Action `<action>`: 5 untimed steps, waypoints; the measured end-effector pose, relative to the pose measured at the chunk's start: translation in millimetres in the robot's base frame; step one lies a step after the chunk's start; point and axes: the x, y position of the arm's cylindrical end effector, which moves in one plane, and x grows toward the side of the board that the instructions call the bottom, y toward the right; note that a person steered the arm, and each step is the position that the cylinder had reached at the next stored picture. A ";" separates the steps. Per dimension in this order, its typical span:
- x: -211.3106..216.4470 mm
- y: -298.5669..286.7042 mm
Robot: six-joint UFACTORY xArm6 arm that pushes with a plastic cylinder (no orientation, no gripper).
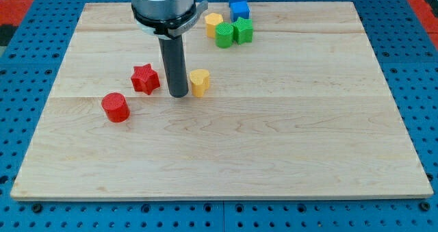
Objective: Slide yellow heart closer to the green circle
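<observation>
The yellow heart [200,82] lies on the wooden board, left of centre in the upper half. My tip [178,94] stands just to its left, close to or touching its left side. The green circle [224,35] sits near the view's top, up and to the right of the heart, well apart from it. The rod rises from the tip to the grey arm housing [163,6] at the view's top.
A yellow hexagon [213,23] sits left of the green circle and a green block [243,31] right of it. Two blue blocks [239,3] lie above them. A red star [145,78] and a red cylinder [115,107] lie left of my tip.
</observation>
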 end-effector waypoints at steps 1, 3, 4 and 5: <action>0.0 -6.5; 0.0 -17.9; 0.0 -19.7; 0.0 -19.7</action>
